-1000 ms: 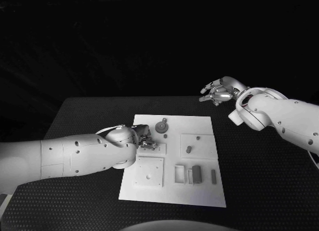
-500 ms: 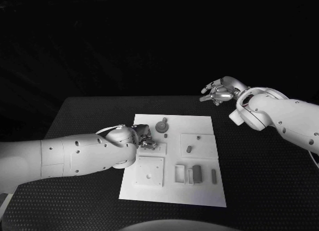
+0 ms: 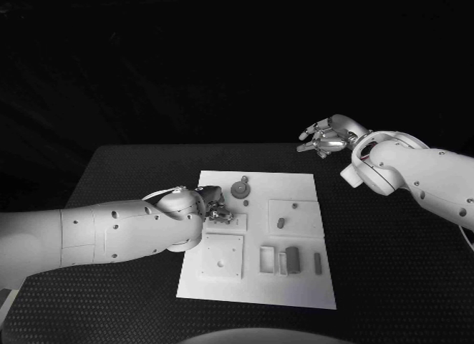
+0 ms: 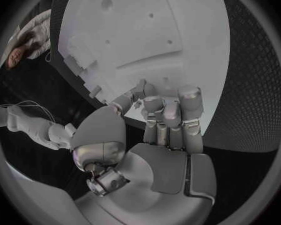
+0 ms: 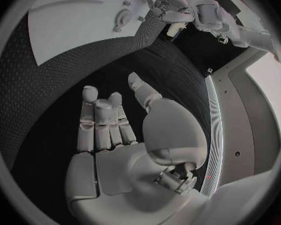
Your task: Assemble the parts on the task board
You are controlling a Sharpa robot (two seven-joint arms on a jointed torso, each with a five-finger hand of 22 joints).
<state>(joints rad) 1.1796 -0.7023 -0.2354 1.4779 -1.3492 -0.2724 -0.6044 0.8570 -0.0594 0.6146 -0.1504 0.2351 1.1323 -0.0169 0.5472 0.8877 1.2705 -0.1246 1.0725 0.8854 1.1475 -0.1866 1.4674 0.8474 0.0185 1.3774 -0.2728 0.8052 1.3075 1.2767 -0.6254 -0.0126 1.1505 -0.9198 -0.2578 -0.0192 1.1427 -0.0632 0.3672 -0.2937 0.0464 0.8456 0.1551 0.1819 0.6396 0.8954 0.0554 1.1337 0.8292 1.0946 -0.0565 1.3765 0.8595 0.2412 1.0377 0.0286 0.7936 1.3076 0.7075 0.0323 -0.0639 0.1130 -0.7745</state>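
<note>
The white task board [image 3: 299, 287] lies in the middle of the black table. My left hand [image 3: 216, 208] is low over its left side, fingers bent down onto a small raised square [image 3: 225, 221]. The left wrist view has the fingers [image 4: 168, 116] curled toward the board [image 4: 140, 30], with their tips hidden, so any part under them is out of sight. A round grey part [image 3: 240, 189] sits just beyond that hand. A dark bar [image 3: 292, 259] and a thin bar [image 3: 318, 262] lie near the front right. My right hand [image 3: 326, 136] hangs high past the far right corner, fingers [image 5: 100, 122] partly bent and empty.
A square plate with holes [image 3: 222, 256] occupies the board's front left, and a second one [image 3: 295, 217] with a small grey piece [image 3: 281, 222] lies at the right. Bare black table [image 3: 392, 251] surrounds the board. The right wrist view catches the board [image 5: 72, 30] and my left hand [image 5: 172, 5].
</note>
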